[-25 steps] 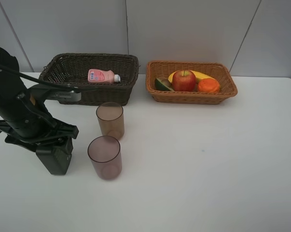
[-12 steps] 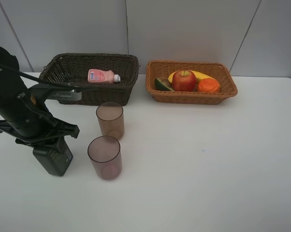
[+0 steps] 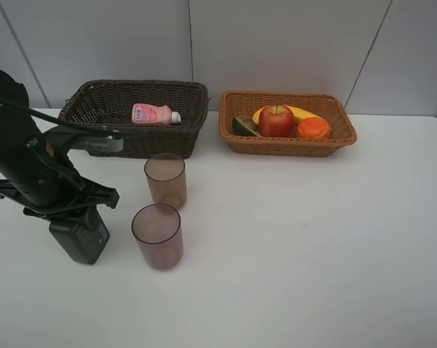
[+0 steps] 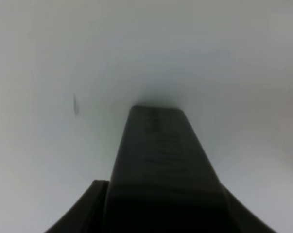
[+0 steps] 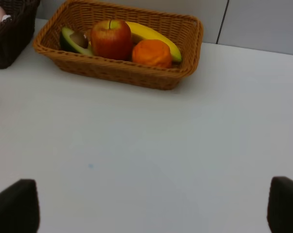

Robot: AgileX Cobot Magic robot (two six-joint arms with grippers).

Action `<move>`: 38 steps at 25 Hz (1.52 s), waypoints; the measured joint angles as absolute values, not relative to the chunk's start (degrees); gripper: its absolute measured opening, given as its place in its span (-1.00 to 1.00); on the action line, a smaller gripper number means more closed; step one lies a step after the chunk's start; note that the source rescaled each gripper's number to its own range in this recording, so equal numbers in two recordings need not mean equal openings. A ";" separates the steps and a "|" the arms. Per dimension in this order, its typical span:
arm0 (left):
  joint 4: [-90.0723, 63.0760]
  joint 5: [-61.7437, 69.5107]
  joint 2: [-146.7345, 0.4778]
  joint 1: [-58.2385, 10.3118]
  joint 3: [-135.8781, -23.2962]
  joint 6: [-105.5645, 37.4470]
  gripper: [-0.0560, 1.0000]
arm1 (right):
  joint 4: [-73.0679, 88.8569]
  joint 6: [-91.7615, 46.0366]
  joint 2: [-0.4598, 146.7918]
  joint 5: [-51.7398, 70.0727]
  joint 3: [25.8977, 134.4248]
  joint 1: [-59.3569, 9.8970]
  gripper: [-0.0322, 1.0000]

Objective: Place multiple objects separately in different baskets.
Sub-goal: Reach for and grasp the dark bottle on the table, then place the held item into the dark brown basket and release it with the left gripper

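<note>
So the dark box-shaped thing is at the front left of the surface (image 3: 312,254) — the left end effector (image 3: 72,217) is down over it and looks clamped on its top. One cup (image 3: 158,235) is just beside it, and the other cup (image 3: 165,179) is behind that. The pink bottle (image 3: 154,114) lies in the dark basket (image 3: 88,109). The apple (image 3: 276,120), banana (image 3: 303,112), orange (image 3: 314,127) and avocado (image 3: 243,126) sit in the tan basket (image 3: 338,136). The right end effector (image 5: 148,206) — wide open, holding nothing.
</note>
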State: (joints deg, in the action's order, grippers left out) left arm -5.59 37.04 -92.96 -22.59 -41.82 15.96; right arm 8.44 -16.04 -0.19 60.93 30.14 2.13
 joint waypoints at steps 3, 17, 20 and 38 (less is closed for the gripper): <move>-5.59 37.80 -93.09 -22.59 -42.30 15.96 0.10 | 8.44 -16.04 -0.19 60.93 30.14 2.13 0.97; -4.97 56.41 -93.86 -22.59 -56.75 15.94 0.10 | 8.44 -16.04 -0.19 60.93 30.14 2.13 0.97; -3.04 60.53 -93.86 -22.59 -61.23 15.94 0.10 | 8.44 -16.04 -0.19 60.93 30.14 2.13 0.97; 13.62 63.78 -93.87 -19.23 -85.98 3.88 0.10 | 8.44 -16.04 -0.19 60.93 30.14 2.13 0.97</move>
State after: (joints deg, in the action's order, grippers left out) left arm 13.62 63.78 -93.87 -19.23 -85.98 3.88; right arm 8.44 -16.04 -0.19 60.93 30.14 2.13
